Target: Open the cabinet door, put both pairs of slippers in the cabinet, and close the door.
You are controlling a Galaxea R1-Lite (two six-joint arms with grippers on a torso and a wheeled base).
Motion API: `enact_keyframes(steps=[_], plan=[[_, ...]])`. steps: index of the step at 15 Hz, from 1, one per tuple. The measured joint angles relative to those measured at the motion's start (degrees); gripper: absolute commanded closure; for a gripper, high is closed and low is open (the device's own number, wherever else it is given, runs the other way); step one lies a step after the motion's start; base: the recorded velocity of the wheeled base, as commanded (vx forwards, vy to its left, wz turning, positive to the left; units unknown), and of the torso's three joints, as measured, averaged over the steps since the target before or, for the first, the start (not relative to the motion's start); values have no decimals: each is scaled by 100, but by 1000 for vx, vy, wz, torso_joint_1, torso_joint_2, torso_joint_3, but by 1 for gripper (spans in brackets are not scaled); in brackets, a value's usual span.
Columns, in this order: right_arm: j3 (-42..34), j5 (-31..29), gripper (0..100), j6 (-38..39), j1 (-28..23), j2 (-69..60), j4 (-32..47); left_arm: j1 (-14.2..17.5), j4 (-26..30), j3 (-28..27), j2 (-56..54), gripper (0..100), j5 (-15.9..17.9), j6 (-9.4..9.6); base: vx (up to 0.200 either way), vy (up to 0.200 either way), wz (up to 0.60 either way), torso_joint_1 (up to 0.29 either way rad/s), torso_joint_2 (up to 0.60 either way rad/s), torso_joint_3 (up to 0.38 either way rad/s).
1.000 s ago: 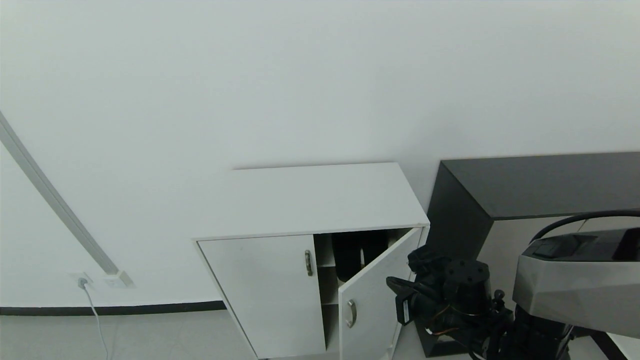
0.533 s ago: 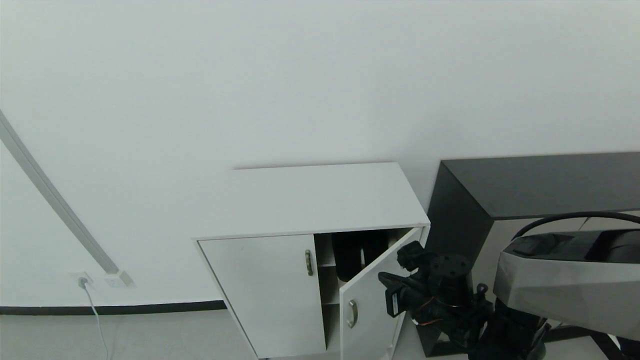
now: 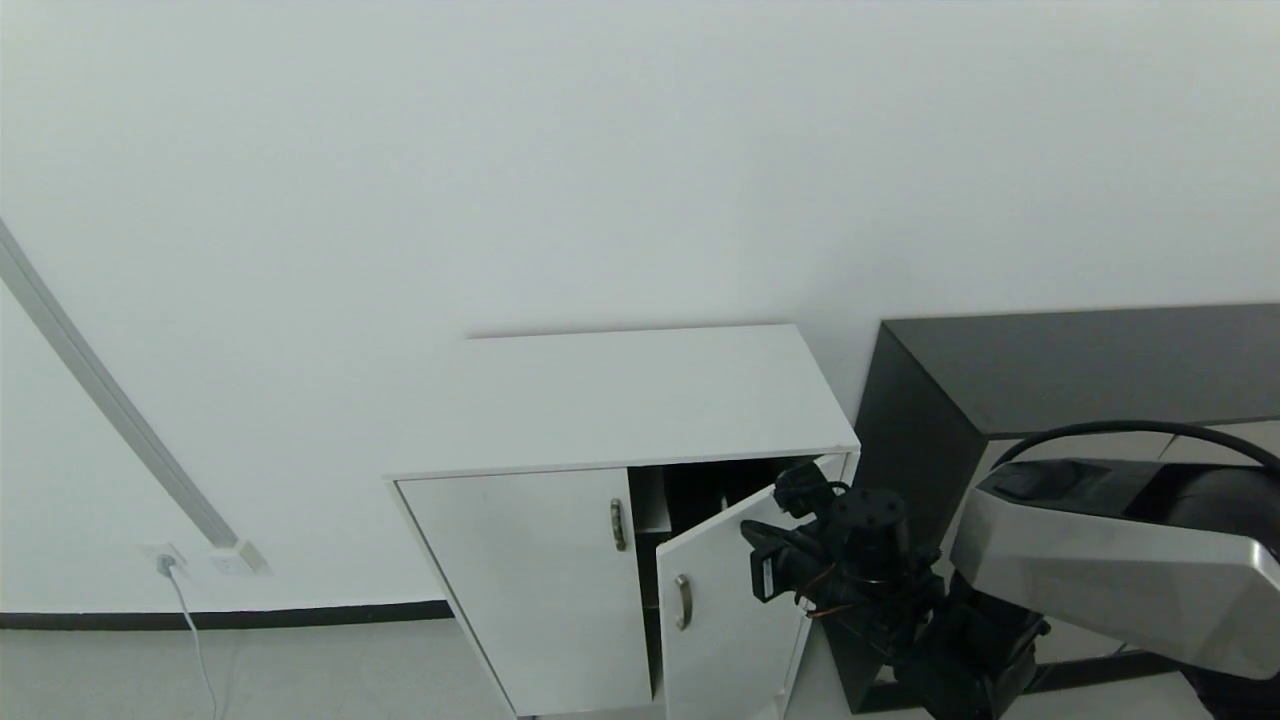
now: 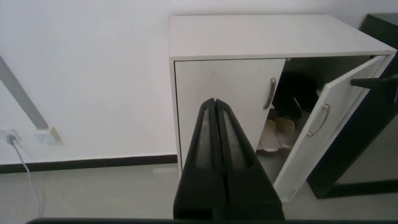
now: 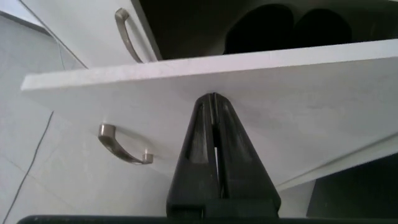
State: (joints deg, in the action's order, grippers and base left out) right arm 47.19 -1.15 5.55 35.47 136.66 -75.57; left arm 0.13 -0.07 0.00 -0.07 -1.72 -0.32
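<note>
One white cabinet door [image 5: 261, 78], half-open, dark slippers [image 5: 283, 28] and pale slippers [image 4: 277, 134] shelved inside; right gripper [image 5: 214, 98] fingers clenched together, tips at the door's outer face near its top edge; recommended: push squarely and steadily, clear of the curved metal handle [image 5: 124, 144], until flush.

Plain white wall [image 3: 600, 150], crossed at the left by a slanting grey cable duct [image 3: 110, 400] ending by a socket [image 3: 163, 562] with a white cable [image 3: 195, 640] plugged in. Black skirting strip [image 3: 250, 618] above pale grey floor [image 3: 300, 670]. Dark table [image 3: 1080, 365] at the right, against the wall.
</note>
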Motion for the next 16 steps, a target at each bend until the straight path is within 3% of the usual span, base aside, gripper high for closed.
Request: enact_keyframes(steps=[16], plan=[[1598, -295, 100, -29, -257, 769, 752, 2, 0, 0, 0, 100, -2, -1, 0, 0, 0, 0, 0, 0]])
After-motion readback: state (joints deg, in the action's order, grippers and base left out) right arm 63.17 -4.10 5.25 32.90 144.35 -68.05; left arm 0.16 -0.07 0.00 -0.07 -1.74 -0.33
